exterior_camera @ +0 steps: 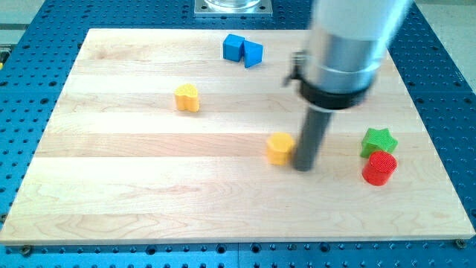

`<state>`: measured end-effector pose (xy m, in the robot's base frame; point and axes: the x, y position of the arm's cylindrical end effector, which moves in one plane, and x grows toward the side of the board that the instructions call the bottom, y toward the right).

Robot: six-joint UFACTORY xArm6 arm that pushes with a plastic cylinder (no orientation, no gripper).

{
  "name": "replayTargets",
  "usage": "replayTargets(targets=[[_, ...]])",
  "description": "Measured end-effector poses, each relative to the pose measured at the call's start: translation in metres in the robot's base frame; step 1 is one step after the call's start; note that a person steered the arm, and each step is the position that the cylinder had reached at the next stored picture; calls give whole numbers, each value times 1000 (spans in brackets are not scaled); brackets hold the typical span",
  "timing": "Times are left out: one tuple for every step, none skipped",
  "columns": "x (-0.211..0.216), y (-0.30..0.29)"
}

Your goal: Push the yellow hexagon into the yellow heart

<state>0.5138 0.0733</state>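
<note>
Touching the yellow hexagon (280,148) from the view's right, my tip (303,167) (a bare rod, no jaws) faces the yellow heart (187,97), well apart up-left; an off-centre shove could slip the hexagon sideways.

The yellow hexagon (280,148) lies flat on the wooden board, a little to the view's right of centre, and my tip (303,167) stands just beside it on the view's right. The yellow heart (187,97) sits well apart, toward the view's upper left, also flat.
</note>
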Motion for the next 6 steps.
replayTargets(targets=[[-36,-37],[-43,-54],[-8,-32],[-23,-89],[-72,-115],[-66,-94]])
